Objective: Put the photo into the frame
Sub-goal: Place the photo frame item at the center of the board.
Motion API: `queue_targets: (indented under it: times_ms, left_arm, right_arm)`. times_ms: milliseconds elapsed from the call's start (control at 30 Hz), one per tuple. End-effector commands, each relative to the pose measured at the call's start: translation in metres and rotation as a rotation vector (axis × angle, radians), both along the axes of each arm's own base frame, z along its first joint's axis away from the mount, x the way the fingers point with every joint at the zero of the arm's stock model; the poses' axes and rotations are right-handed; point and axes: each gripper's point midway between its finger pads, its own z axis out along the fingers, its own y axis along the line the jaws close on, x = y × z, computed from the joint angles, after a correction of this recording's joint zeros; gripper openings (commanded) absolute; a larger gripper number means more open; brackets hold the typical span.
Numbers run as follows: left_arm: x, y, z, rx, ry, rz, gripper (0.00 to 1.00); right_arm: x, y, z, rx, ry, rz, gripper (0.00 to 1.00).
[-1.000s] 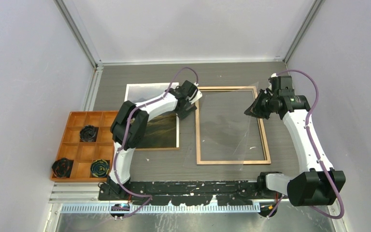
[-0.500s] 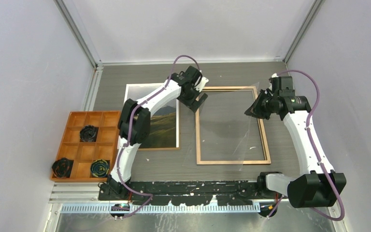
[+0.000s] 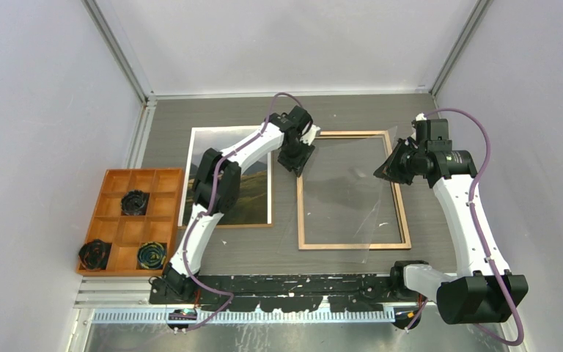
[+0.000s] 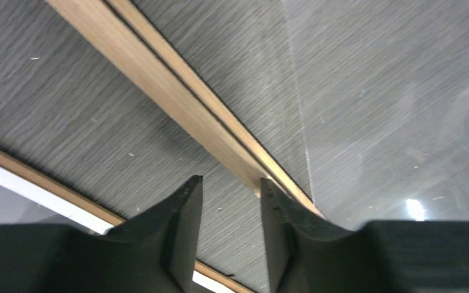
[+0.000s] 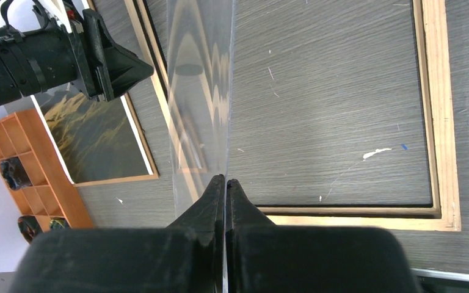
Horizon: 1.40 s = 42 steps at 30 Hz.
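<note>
Left arm (image 3: 243,152) covers photo (image 3: 253,194) middle; dark items (image 3: 135,202) in tray (image 3: 121,229) unidentifiable.

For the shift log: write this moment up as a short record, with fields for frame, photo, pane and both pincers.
frame: lying flat, wood-coloured back up, no photo in it
photo: lying flat to the left of the frame, not yet inside
clear pane: tilted above the frame, pinched at one edge
right pincer: shut on the clear pane
left pincer: open, low by the frame's left rail, holding nothing
</note>
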Motion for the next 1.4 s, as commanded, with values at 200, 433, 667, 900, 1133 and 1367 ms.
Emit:
queue_targets:
  times_ms: [200, 433, 667, 900, 1133, 1367]
  left_arm:
    - [0.015, 0.022, -0.009, 0.126, -0.101, -0.028, 0.17]
    - [-0.002, -0.002, 0.007, -0.035, 0.04, 0.013, 0.41]
    - [-0.001, -0.009, -0.004, -0.035, 0.075, 0.065, 0.38]
    - [-0.01, -0.021, 0.013, -0.127, 0.117, 0.065, 0.39]
    - [-0.007, -0.012, -0.004, -0.073, 0.09, 0.076, 0.41]
    - [0.005, 0.003, -0.017, 0.001, -0.003, 0.035, 0.37]
  right_arm:
    - [0.01, 0.021, 0.012, 0.13, -0.054, 0.027, 0.01]
    - [0.008, 0.016, 0.016, 0.098, -0.062, 0.024, 0.01]
    - [-0.003, 0.013, 0.011, 0.08, -0.054, 0.02, 0.01]
    - [-0.005, 0.013, 0.009, 0.081, -0.05, 0.019, 0.01]
    - [-0.005, 0.012, 0.009, 0.075, -0.052, 0.014, 0.01]
    - [-0.006, 0.012, 0.011, 0.076, -0.056, 0.018, 0.01]
